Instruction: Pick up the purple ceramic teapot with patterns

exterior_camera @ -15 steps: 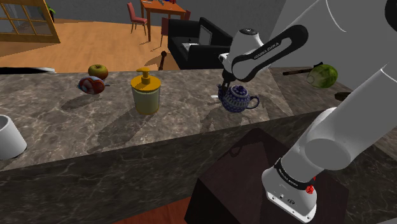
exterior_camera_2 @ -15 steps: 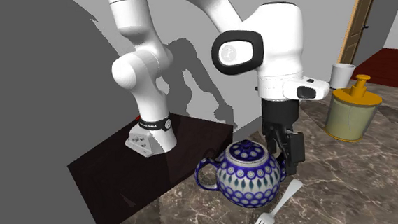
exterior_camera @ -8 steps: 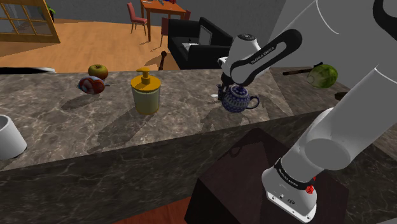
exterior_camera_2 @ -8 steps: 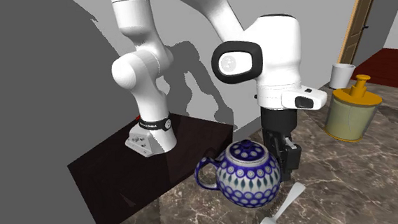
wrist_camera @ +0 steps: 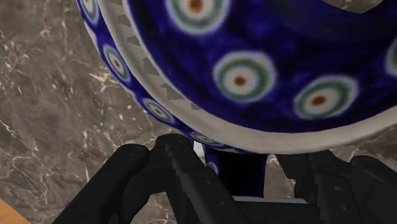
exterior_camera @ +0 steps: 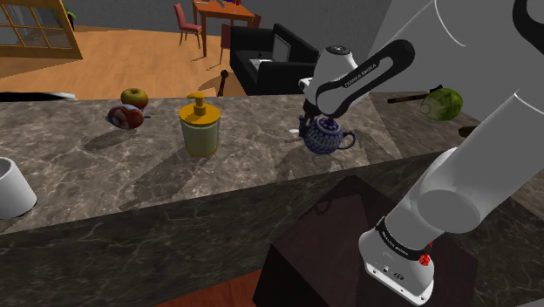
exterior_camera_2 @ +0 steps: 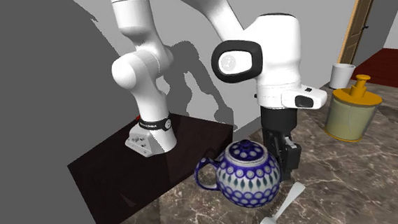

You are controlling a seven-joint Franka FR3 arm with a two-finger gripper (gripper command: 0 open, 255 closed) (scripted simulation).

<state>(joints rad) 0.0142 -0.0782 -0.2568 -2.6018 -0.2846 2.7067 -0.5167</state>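
A grey-brown veined marble counter (exterior_camera: pixel 253 157) crosses an open room with an orange floor. Close to the counter edge that meets the dark box stand (exterior_camera_2: pixel 124 182) sits the round dark-blue teapot patterned with ringed dots (exterior_camera_2: pixel 248 174). In the second exterior view its handle points to 9 o'clock. The all-black gripper (exterior_camera_2: pixel 285 156) reaches down at its 3 o'clock side; whether it grips cannot be told. A pale fork (exterior_camera_2: pixel 280 207) lies just beside at 5 o'clock. A yellow pump dispenser (exterior_camera_2: pixel 354 114) and a white mug (exterior_camera_2: pixel 342 74) stand at 2 o'clock, well apart, with bare counter between.
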